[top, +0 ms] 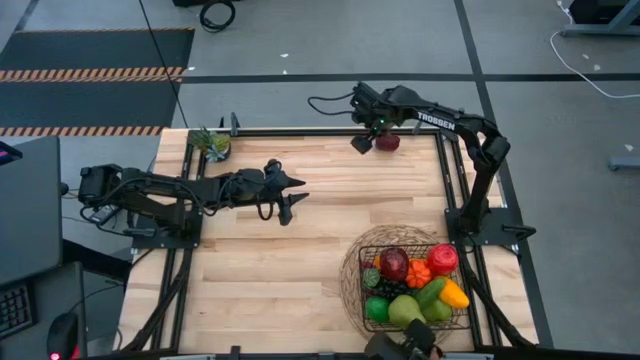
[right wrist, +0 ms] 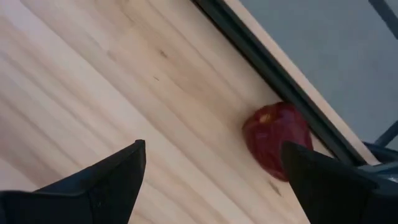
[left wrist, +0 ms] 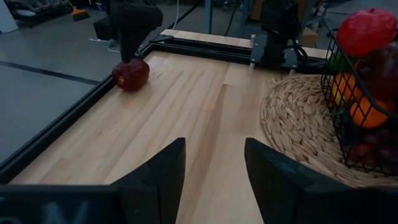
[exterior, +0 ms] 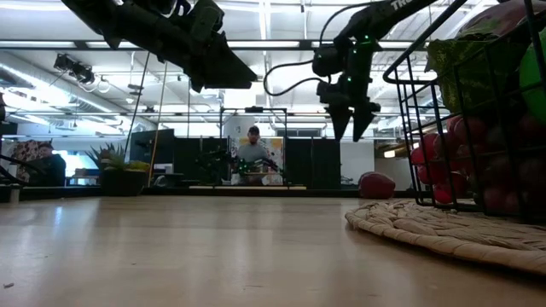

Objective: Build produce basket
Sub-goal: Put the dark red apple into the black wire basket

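A dark red fruit (top: 387,141) lies on the wood table beside the far edge rail, also seen in the right wrist view (right wrist: 277,140) and the left wrist view (left wrist: 130,74). My right gripper (top: 368,137) hangs open above it, pointing steeply down, slightly to the fruit's left and clear of it (right wrist: 214,177). The black wire basket (top: 452,318) stands on a round woven mat (top: 350,290) at the near right, filled with red, orange, yellow and green produce. My left gripper (top: 290,197) hovers open over the table's left middle, with nothing between its fingers (left wrist: 214,168).
A small potted plant (top: 212,142) stands at the far left corner. Black rails (top: 330,131) run along the table's far edge and sides. Bare wood lies between the two grippers and in front of the mat. People sit in the room beyond the table (exterior: 252,149).
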You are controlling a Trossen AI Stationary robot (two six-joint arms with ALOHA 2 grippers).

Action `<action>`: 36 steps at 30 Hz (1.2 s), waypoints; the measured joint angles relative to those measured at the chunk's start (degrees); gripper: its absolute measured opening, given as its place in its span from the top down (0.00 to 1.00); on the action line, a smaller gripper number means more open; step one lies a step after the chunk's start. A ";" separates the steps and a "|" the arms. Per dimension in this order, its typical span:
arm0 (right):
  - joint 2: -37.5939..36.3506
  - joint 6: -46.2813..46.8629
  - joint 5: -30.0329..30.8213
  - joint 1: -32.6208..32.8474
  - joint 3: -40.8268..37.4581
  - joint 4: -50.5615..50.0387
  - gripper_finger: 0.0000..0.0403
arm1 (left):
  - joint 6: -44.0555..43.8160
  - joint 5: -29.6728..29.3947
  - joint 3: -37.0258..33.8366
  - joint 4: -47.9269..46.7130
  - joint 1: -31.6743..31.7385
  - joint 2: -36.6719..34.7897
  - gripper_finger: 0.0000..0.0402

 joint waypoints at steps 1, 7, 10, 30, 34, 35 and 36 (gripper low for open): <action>0.00 -0.06 0.64 0.04 0.00 -0.23 0.07 | 0.00 0.00 0.00 0.00 0.00 0.01 0.57; -0.01 -7.39 9.85 -4.14 0.00 -7.33 0.07 | -0.74 0.00 0.00 -0.07 0.00 0.02 0.57; -0.02 -4.71 5.32 -7.88 0.00 -10.01 0.07 | -1.09 0.00 0.00 -0.07 0.00 0.00 0.57; -0.11 2.84 -0.83 -5.63 -12.27 -7.96 0.07 | -1.11 0.02 0.00 -0.63 -0.02 0.01 0.57; -0.11 1.93 0.10 -5.66 -16.31 0.49 0.07 | -1.14 0.02 0.00 -0.68 -0.02 0.00 0.57; -0.11 1.94 1.79 -5.66 -16.89 1.32 0.07 | -1.18 0.02 0.00 -0.68 -0.02 0.01 0.57; -0.11 1.67 4.03 -5.64 -17.27 1.92 0.07 | -1.36 0.02 0.00 -0.70 -0.02 0.00 0.57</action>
